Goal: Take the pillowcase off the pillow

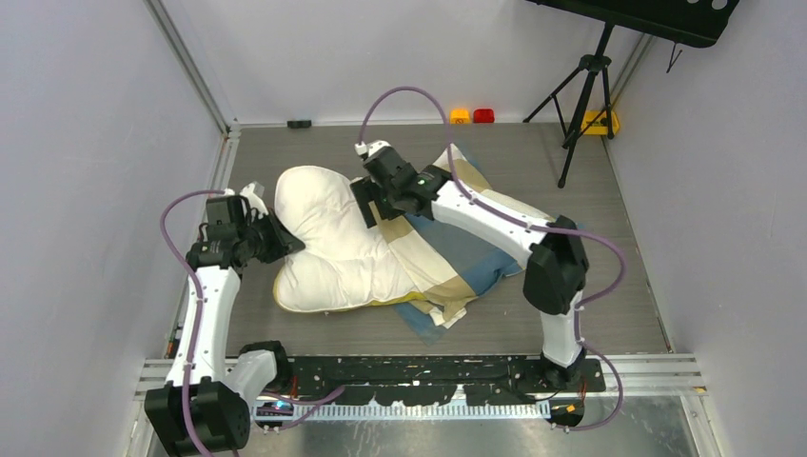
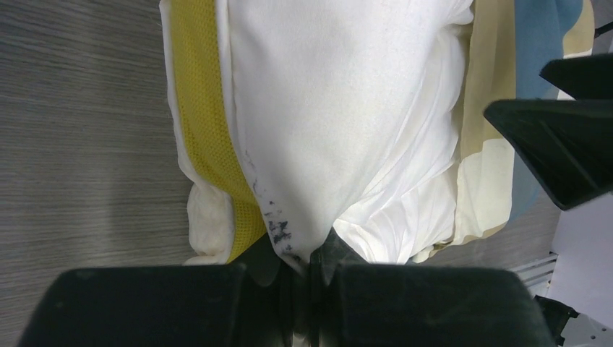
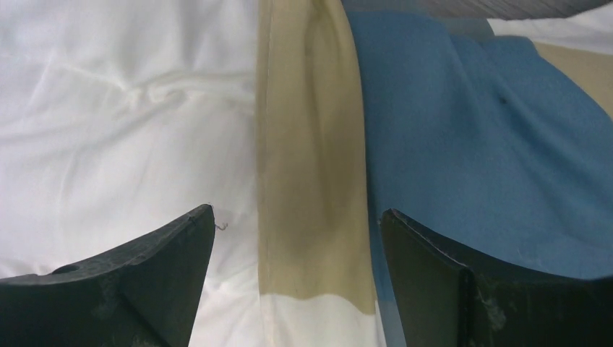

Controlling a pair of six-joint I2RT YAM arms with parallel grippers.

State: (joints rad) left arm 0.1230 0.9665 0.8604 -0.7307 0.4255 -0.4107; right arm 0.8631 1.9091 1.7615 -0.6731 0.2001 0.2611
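Note:
The cream-white pillow [image 1: 328, 228] lies mid-table, mostly bare, its left end pinched into a heart shape. The blue, tan and white checked pillowcase [image 1: 457, 262] still covers its right end and trails to the front. My left gripper [image 1: 283, 240] is shut on the pillow's left edge; the left wrist view shows white fabric [image 2: 340, 123] with dark smudges pinched between the jaws [image 2: 312, 260], beside the yellow edge [image 2: 206, 130]. My right gripper [image 1: 369, 203] is open, hovering at the pillowcase's opening; the right wrist view shows the tan hem [image 3: 311, 181] between the jaws [image 3: 296, 217], blue fabric [image 3: 470, 144] on the right.
A tripod [image 1: 582, 95] stands at the back right. Small yellow [image 1: 460, 115] and red [image 1: 483, 115] blocks sit by the back wall. White walls close in left, right and back. The metal rail [image 1: 428, 376] with the arm bases runs along the front edge.

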